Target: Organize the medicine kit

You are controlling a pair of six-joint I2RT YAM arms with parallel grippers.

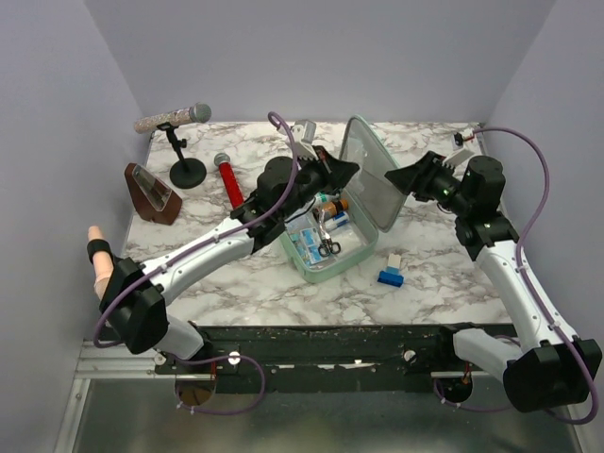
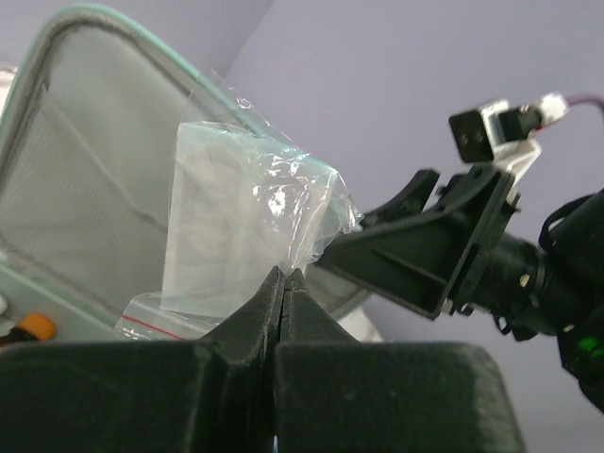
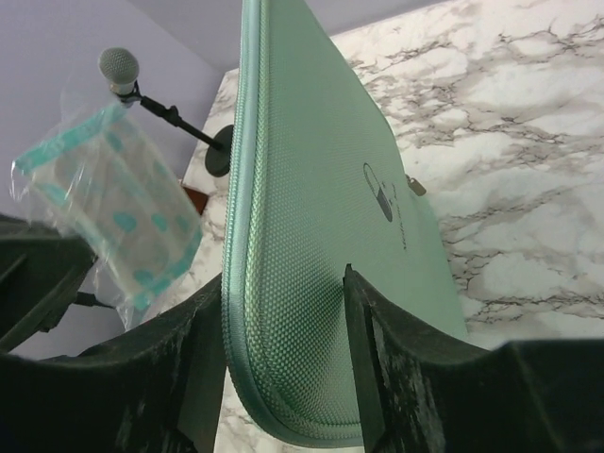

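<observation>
Left pincer: we see the left pincer (image 2: 284, 276) clamped tight, no gap between its fingers, pinching the bottom edge of a clear plastic bag (image 2: 245, 217).
Bag: it stands up from the grip with a pale flat packet inside, and a red line runs along its lower edge.
Bag's place: from the right wrist view the bag (image 3: 113, 208) hangs in the air just beside the inner side of the kit's lid; we cannot tell if the two touch.
Right pincer: the right pincer (image 3: 283, 283) is spread about halfway, straddling the rim of the raised lid, and both fingers look pressed against it, one on each side.
Medicine kit: the mint-green medicine kit (image 1: 371, 181) sits open near the middle of the marble surface (image 1: 453, 283), lid upright, base flat towards us.
Lid: the outer face with the small dark logo (image 3: 379, 192) is turned towards the right arm.
Inside the kit: we make out scissors (image 1: 328, 247) and an orange-capped bottle (image 2: 38, 327) in the base.
Overhead: both pincers, left (image 1: 351, 170) and right (image 1: 396, 177), meet at the lid from opposite sides.
Elsewhere: a small blue-and-white box (image 1: 392, 271) lies on the surface right of the kit, and a microphone on a stand (image 1: 175, 118) is at the far left.
</observation>
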